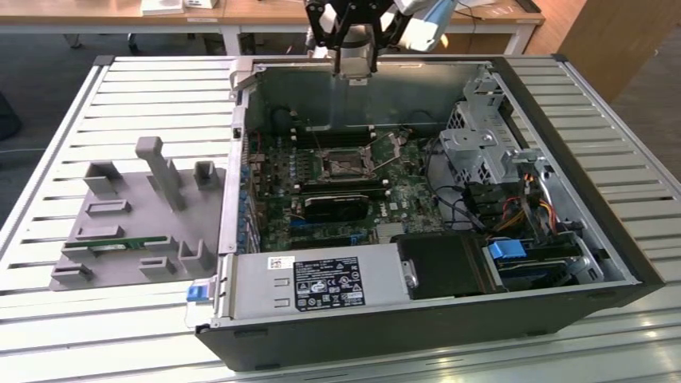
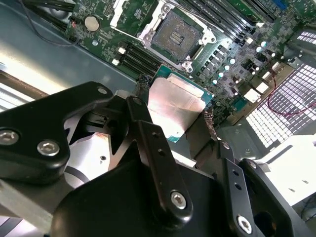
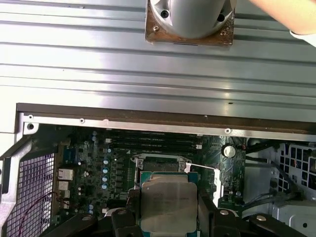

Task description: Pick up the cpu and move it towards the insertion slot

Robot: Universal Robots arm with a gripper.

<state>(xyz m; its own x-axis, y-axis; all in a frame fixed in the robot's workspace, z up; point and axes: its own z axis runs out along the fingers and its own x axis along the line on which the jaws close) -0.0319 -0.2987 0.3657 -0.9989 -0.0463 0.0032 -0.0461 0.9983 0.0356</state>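
Note:
My gripper (image 1: 353, 70) hangs above the back wall of the open computer case (image 1: 596, 239). It is shut on the cpu (image 2: 177, 106), a flat silvery square with a thin green rim, held by two opposite edges between the black fingers (image 2: 140, 106). In the first wrist view the cpu (image 3: 169, 200) sits between the fingertips, and the gripper (image 3: 169, 210) is just short of the insertion slot (image 3: 159, 162). The insertion slot (image 1: 343, 163) is a square socket with a metal frame on the green motherboard, below and in front of the gripper. Its dark centre (image 2: 178, 30) lies uncovered.
A grey fixture tray (image 1: 139, 215) holding a green memory stick (image 1: 117, 242) lies at the exterior view's left. Inside the case are a black block (image 1: 332, 207), the power supply (image 1: 319, 283) and a drive cage (image 1: 484, 148). A person's hand (image 3: 291, 17) shows beyond the case.

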